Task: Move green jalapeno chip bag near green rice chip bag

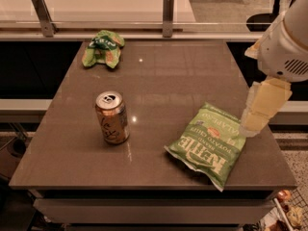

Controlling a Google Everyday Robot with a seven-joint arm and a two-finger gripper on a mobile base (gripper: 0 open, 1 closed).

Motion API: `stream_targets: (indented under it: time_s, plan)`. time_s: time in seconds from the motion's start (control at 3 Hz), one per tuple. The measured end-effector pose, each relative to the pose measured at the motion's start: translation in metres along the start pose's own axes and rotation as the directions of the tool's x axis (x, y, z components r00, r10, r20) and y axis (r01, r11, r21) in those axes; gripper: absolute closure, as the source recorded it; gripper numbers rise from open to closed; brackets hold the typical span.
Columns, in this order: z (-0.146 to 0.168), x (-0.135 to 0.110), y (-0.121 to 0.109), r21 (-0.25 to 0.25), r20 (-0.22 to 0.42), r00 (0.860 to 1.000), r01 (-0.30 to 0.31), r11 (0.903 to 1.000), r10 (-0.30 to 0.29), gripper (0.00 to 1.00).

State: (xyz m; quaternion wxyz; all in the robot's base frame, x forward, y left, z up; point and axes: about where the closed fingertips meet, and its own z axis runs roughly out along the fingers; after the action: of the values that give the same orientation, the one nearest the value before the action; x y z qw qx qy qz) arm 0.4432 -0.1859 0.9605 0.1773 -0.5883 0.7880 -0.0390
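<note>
The green jalapeno chip bag is large, flat and light green with white "KETTLE" lettering. It lies at the table's front right. The green rice chip bag is small and wrinkly, green with orange patches. It sits at the table's far left corner. My gripper hangs from the white arm at the right. Its tip is just at the right edge of the jalapeno bag. Nothing is seen held in it.
A bronze soda can stands upright at the left front of the brown table, between the two bags. A railing with metal posts runs behind the table. An office chair is at the far right.
</note>
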Motion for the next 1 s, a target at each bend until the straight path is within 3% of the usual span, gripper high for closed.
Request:
stream_targets:
  time_s: [0.67, 1.0]
  plan:
    - [0.066, -0.020, 0.022, -0.098, 0.000, 0.996, -0.094, 0.9908, 0.094, 0.00]
    - [0.106, -0.016, 0.031, -0.169, 0.060, 0.988, -0.131, 0.9770, 0.143, 0.00]
